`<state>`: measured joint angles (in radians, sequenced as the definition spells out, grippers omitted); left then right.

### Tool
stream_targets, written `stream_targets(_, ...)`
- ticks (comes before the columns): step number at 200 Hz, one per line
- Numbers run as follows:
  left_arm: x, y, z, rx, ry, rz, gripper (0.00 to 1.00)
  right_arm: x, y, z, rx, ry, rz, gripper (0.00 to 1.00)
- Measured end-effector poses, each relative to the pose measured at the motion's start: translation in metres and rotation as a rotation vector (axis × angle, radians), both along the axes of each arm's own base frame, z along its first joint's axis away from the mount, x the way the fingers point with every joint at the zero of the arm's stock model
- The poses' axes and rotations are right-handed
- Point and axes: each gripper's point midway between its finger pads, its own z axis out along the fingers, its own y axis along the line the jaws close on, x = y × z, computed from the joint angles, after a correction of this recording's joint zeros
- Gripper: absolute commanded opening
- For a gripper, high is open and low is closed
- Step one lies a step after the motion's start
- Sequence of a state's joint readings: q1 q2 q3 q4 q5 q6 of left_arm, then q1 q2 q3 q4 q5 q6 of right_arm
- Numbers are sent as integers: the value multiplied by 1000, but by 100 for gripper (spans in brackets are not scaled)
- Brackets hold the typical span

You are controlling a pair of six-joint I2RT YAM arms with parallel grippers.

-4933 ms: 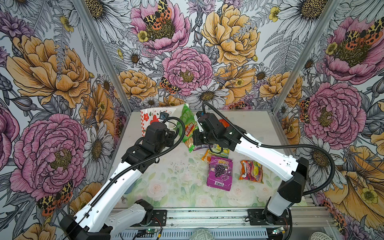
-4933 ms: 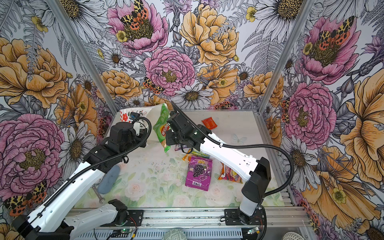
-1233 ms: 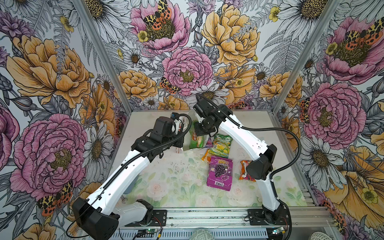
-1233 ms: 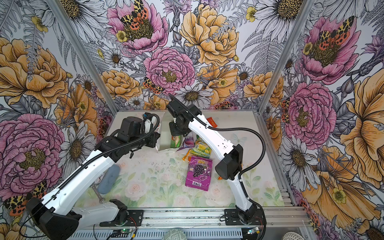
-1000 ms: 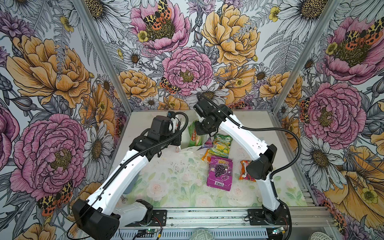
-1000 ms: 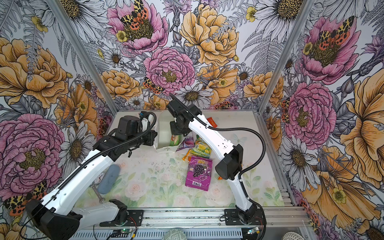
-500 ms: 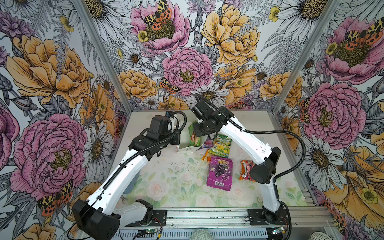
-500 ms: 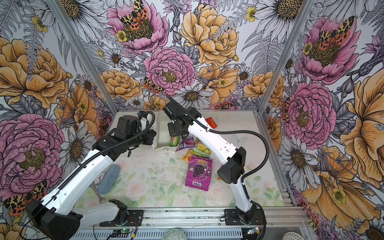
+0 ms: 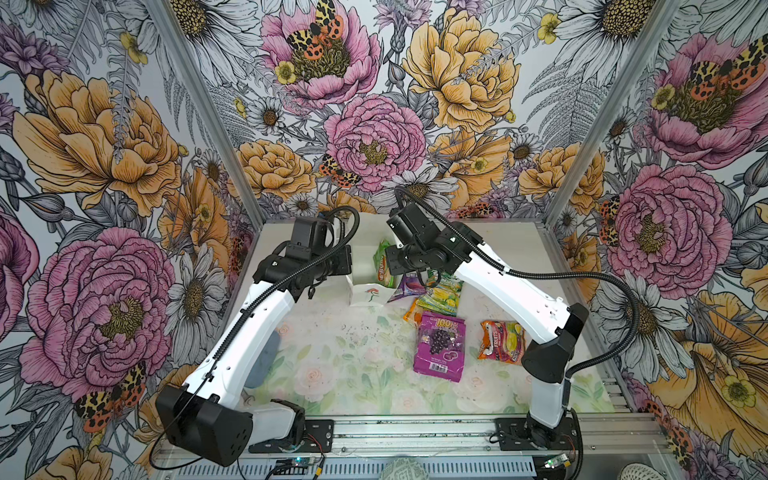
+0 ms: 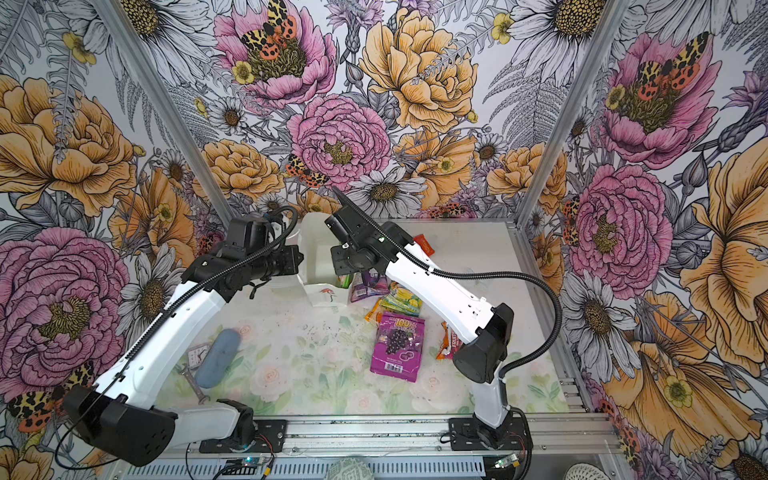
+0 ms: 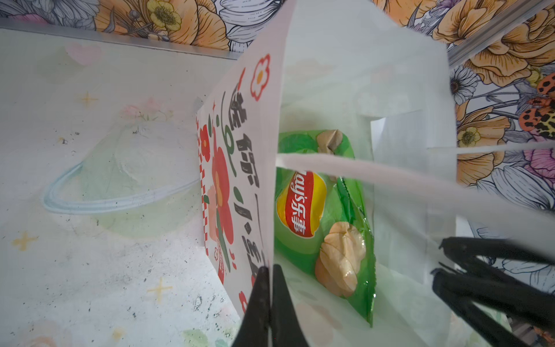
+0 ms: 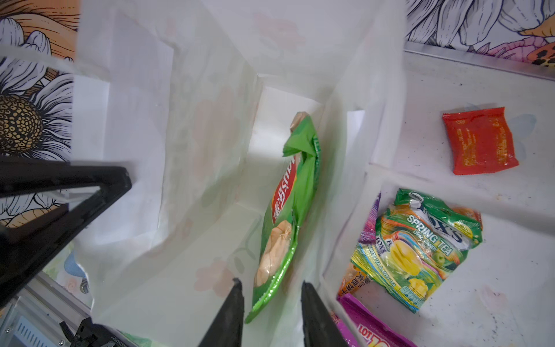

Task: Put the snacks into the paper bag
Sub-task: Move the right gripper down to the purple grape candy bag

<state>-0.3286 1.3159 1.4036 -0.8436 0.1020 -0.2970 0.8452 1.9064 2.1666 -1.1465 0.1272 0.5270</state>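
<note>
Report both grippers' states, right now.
Left gripper: shut, pinching the paper bag by its printed wall.
Right gripper: open, jaws apart above the green chip bag, not visibly clamping it.

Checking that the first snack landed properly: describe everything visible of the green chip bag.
The green chip bag is glossy, crinkled plastic, bright green with a red-and-yellow logo and pictures of pale chips. One end is crumpled and folded over. It sits wholly inside the paper bag, on its edge and leaning against one inner wall. The right gripper is above it with jaws apart, not clamping it.
</note>
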Motion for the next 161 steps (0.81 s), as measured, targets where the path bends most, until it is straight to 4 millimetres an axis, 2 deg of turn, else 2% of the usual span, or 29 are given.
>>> stream_targets(20, 5, -4, 5, -28, 24, 9, 0, -4, -5, 8, 15, -22, 2, 35)
stream_targets(40, 10, -6, 3, -71, 69, 20, 0, -16, -21, 17, 37, -52, -6, 35)
stream_targets(88, 21, -4, -22, -134, 196, 50, 0, -58, -82, 45, 149, -181, -48, 40)
stream_targets(105, 21, 0, -23, -128, 218, 60, 0, -66, -103, 49, 176, -220, -78, 41)
stream_targets(116, 22, 0, -19, -129, 216, 61, 0, -70, -115, 41, 180, -227, -104, 44)
stream_targets(132, 22, 0, -15, -130, 208, 59, 0, -74, -128, 18, 163, -203, -138, 49)
stream_targets(161, 22, 1, -17, -147, 201, 55, 0, -84, -158, -46, 108, -106, -236, 58)
